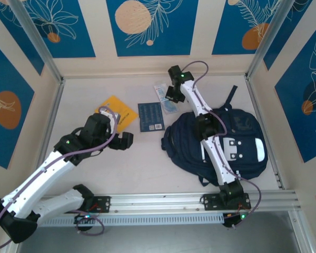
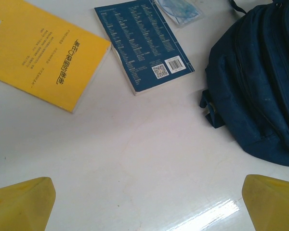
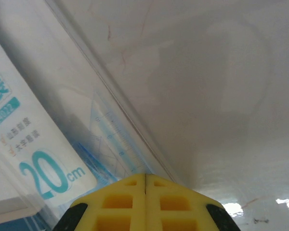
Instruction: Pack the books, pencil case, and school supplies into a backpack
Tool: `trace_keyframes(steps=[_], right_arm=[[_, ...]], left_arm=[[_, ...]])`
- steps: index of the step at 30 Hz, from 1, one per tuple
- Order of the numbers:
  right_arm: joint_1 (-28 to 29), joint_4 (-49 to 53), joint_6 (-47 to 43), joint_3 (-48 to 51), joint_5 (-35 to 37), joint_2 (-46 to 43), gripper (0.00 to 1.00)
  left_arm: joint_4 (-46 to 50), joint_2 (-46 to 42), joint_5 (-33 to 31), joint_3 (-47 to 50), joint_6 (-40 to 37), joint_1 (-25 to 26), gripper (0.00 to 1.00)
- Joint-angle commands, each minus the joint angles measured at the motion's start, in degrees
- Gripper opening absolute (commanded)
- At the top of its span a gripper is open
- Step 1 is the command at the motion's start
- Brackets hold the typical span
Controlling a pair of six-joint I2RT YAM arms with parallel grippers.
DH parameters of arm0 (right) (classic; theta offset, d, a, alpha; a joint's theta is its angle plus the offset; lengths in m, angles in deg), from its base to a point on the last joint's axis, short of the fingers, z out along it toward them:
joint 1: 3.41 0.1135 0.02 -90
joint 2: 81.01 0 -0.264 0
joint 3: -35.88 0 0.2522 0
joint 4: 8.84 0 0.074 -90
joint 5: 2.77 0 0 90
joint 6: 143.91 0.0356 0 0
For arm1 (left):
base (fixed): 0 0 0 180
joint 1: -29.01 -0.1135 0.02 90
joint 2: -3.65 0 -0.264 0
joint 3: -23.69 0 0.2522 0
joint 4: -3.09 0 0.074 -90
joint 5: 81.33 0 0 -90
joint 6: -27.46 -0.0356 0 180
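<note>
From above, the backpack (image 1: 187, 145) lies on the table (image 1: 142, 168) with the right arm stretched across it. Just left of the backpack sits a navy book (image 1: 150, 116), and further left of that a yellow book (image 1: 118, 113) (set at a slant). The pale blue-white packet (image 1: 161, 90) lies just beyond the backpack's far left corner, and the right gripper (image 1: 170, 96) is down on it. The left gripper (image 1: 124, 141) hangs left of the backpack, near the yellow book.

The left wrist camera shows the left gripper (image 2: 147, 207) spread wide and holding nothing, its yellow fingertips (image 2: 21, 204) at the lower corners. The backpack (image 2: 255, 82) is at right, and the navy book (image 2: 142, 43), yellow book (image 2: 43, 67) and packet (image 2: 180, 9) lie apart from it.

At the right wrist, the right gripper (image 3: 145, 192) has its yellow fingers (image 3: 125, 202) pressed together at the packet (image 3: 43, 159) edge. I cannot tell whether the clear wrapper is pinched.
</note>
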Motion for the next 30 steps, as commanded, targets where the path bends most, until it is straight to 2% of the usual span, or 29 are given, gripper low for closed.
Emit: trace_keyframes(steps=[1,12,17,24,30], right_arm=[[1.7,3.9,-1.3,-1.4,-2.8,1.2,0.0],[9.0,10.8,-9.1,-1.4,5.6,2.3,0.0],[13.7,14.6,-11.7,-1.4,6.8,2.6,0.0],[20.3,19.4,-11.6,-1.2,6.3,2.5,0.0],[26.6,23.2,-10.1,-0.2,9.9,2.0,0.0]], left_arm=[[-1.2,-0.6,0.0,0.6,-1.8,-0.6,1.0],[-1.3,-0.1,0.5,0.8,-1.7,-1.9,1.0],[-1.4,0.2,0.2,1.0,-1.8,-2.3,1.0],[-0.9,0.8,-1.6,1.0,-1.4,-3.0,1.0],[-0.2,1.3,-3.1,0.8,-0.2,-4.9,1.0]])
